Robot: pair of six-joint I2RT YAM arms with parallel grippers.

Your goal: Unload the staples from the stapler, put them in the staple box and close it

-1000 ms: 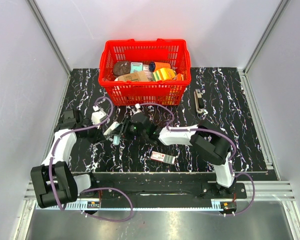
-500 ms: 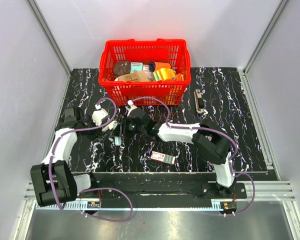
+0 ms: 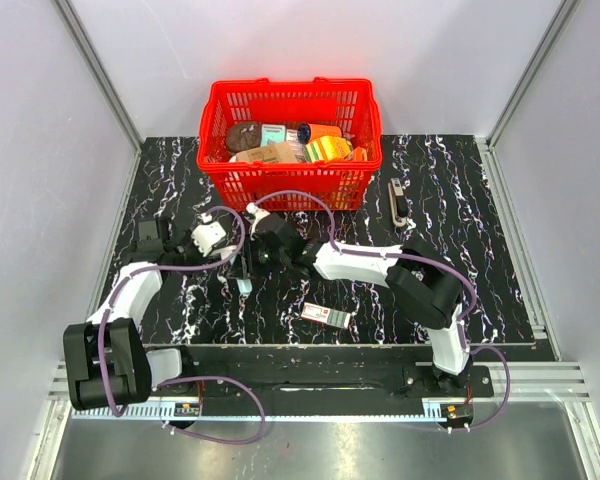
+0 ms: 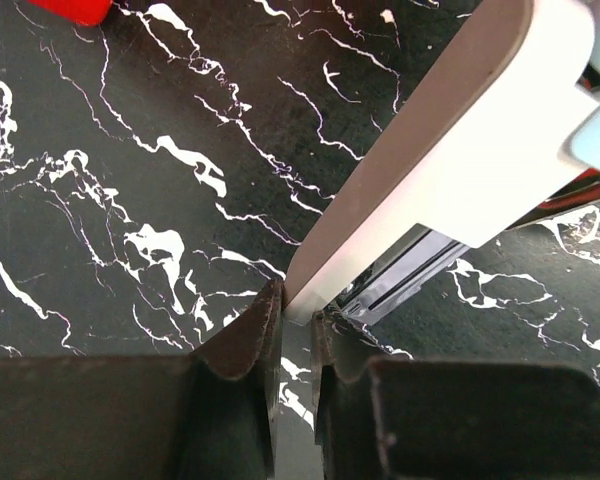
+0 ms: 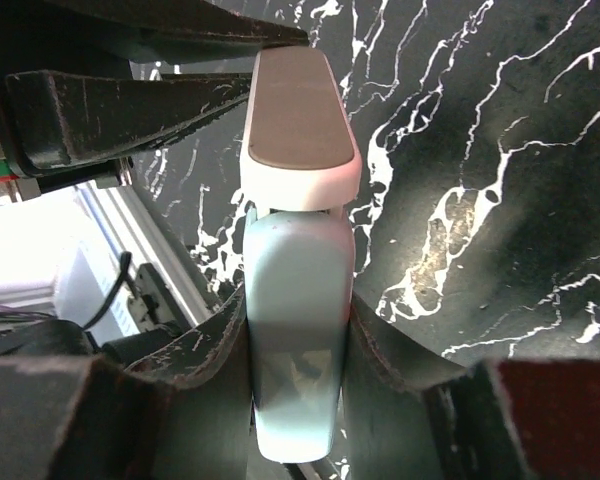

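Your left claw (image 4: 298, 312) has been sliding in toward the right one, and now it's nipping the very tip of the stapler (image 5: 290, 270), fingers pressed almost together on its white arm (image 4: 430, 170). Your right claw (image 5: 298, 330) is pinching the light-blue body, so the stapler is hanging between both claws. A metal channel (image 4: 405, 270) is peeking out just under the left fingertips. No loose staples are showing, so I'd say the emptying is all ahead. The white-and-red box (image 3: 325, 315) is lying nearer you than the right claw, and the red basket (image 3: 280, 185) is sitting beyond both.

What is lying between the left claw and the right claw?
The small light-blue plastic stapler: right claw grips its blue body, left claw its white tip, per both wrist views.
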